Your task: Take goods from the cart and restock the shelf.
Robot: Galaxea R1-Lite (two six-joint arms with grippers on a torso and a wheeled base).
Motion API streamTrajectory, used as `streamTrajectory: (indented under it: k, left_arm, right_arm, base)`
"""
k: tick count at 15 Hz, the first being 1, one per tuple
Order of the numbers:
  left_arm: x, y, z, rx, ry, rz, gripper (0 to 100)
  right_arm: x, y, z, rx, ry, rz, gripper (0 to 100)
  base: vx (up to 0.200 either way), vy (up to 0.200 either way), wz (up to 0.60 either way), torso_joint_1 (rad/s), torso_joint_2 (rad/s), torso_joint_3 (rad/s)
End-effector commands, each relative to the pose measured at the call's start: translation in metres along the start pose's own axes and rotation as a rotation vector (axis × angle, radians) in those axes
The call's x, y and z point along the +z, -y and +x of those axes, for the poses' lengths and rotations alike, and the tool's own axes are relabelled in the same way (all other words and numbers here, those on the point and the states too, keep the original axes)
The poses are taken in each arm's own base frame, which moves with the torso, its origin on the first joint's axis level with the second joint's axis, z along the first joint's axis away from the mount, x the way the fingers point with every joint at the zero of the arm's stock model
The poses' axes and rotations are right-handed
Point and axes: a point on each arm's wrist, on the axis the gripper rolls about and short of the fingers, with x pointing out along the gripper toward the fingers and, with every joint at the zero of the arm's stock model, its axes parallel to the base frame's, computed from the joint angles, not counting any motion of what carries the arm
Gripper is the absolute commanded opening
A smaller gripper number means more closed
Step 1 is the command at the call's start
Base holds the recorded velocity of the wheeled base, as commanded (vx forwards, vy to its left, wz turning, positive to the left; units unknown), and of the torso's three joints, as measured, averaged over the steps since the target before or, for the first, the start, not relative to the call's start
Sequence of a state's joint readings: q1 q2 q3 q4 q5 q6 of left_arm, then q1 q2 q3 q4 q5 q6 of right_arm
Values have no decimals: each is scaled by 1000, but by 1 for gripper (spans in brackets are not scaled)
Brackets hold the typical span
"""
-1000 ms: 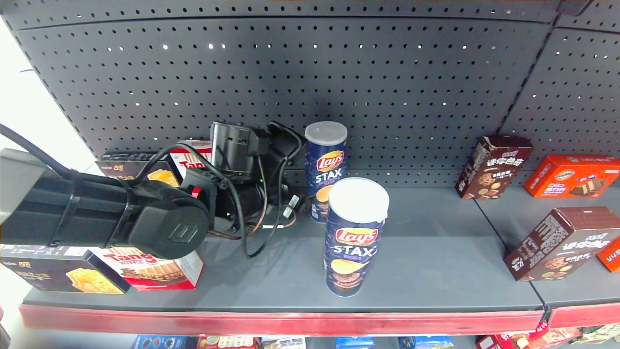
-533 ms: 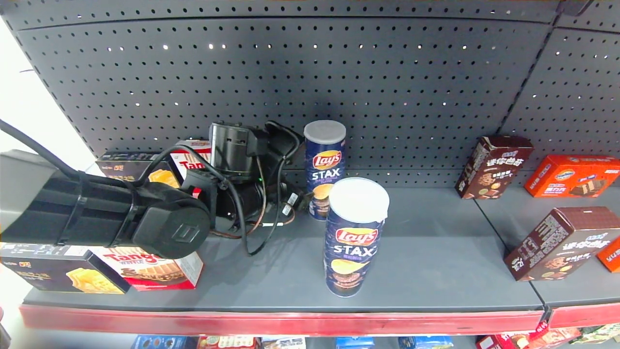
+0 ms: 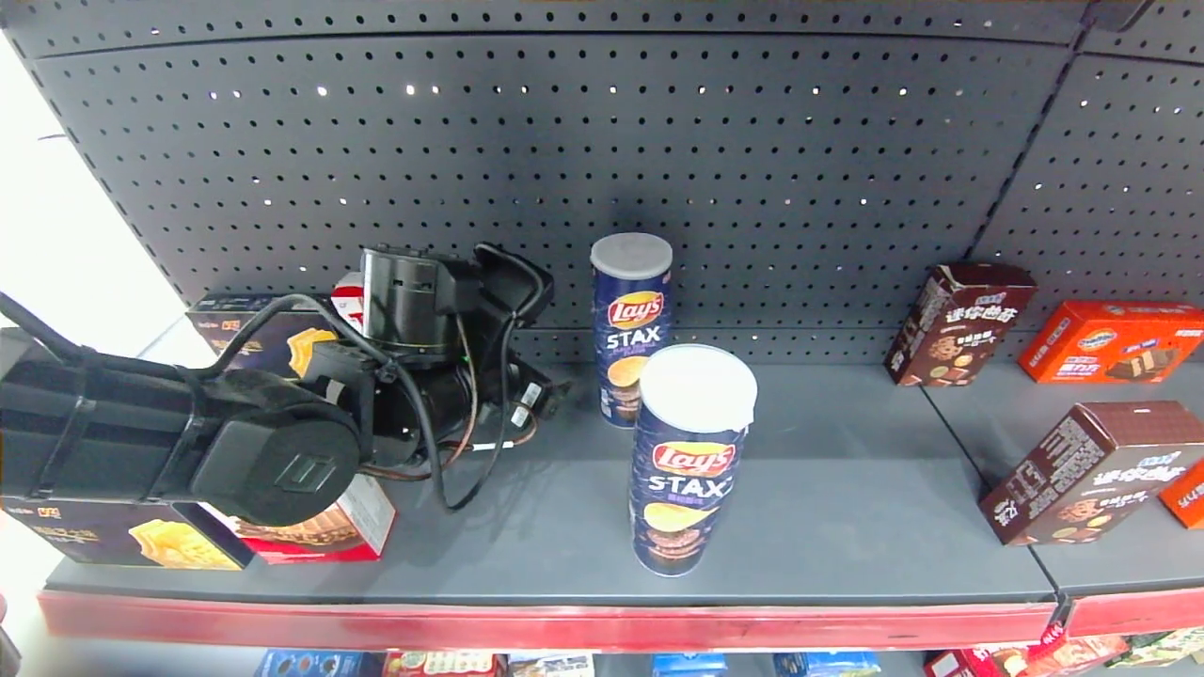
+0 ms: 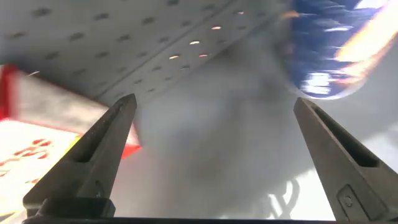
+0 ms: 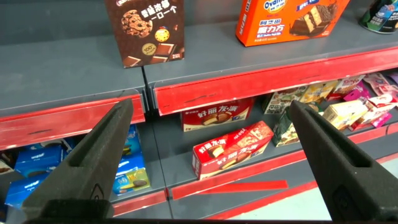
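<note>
Two dark blue chip cans stand upright on the grey shelf: one at the back, one nearer the front edge. My left arm lies over the shelf's left part, its wrist just left of the back can. In the left wrist view my left gripper is open with nothing between its fingers; the back can shows beyond one finger and a red and white box beyond the other. My right gripper is open and holds nothing, facing lower shelves.
Red wafer boxes and dark boxes sit under and behind my left arm. Brown cookie boxes and an orange box stand at the right. The pegboard wall closes the back. Bare shelf lies right of the cans.
My left arm has pulled back to the left, away from the back can, which stays upright on the shelf. The front can has not moved.
</note>
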State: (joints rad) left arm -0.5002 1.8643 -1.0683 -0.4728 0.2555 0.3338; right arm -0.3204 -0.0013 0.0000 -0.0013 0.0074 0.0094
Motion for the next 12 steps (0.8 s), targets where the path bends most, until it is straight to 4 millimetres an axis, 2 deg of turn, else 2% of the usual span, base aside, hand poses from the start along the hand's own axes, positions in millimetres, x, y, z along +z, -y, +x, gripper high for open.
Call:
streamTrajectory:
  k: [1,6,12]
  left_arm:
    - [-3,3,11,25,0,-4,100]
    - [-3,13,29,24,13,-1,100]
    - [3,19,33,13,27,1,100]
  right_arm:
    - [0,0,0,0,-1,0,100]
    - [0,0,0,0,-1,0,100]
    - [0,0,0,0,-1,0,100]
  base:
    - [0,0,0,0,0,0]
    - [0,0,0,0,0,0]
    - [0,0,0,0,0,0]
